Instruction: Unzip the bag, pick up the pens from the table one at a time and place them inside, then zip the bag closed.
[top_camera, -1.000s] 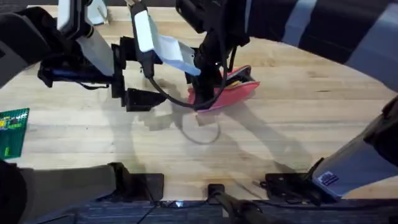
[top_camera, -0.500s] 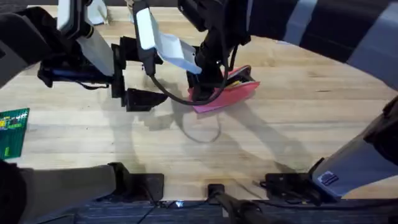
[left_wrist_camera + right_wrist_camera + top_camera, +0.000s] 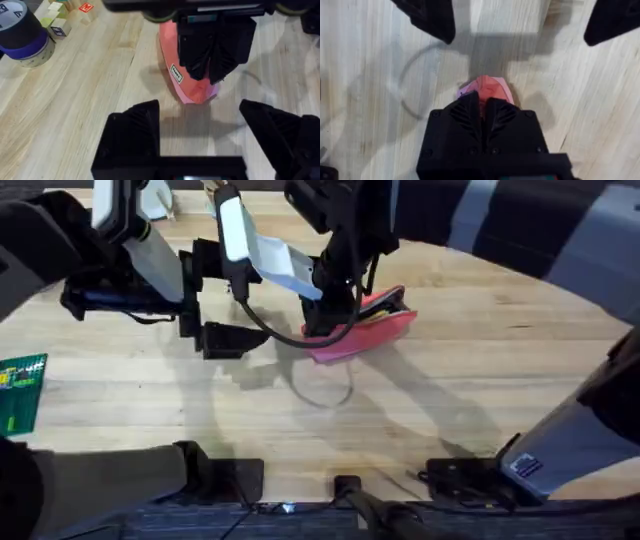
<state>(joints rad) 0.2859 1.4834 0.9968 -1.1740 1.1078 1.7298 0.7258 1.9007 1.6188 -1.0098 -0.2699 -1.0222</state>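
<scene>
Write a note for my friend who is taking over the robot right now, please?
Right tool: shut on the end of the pink bag, at the zipper edge.
Left tool: open, empty, just short of the bag and facing its end.
Bag lies on the table; a pen seems to poke out of it.
Done: pens look packed away.
Left: finish zipping the bag shut.
</scene>
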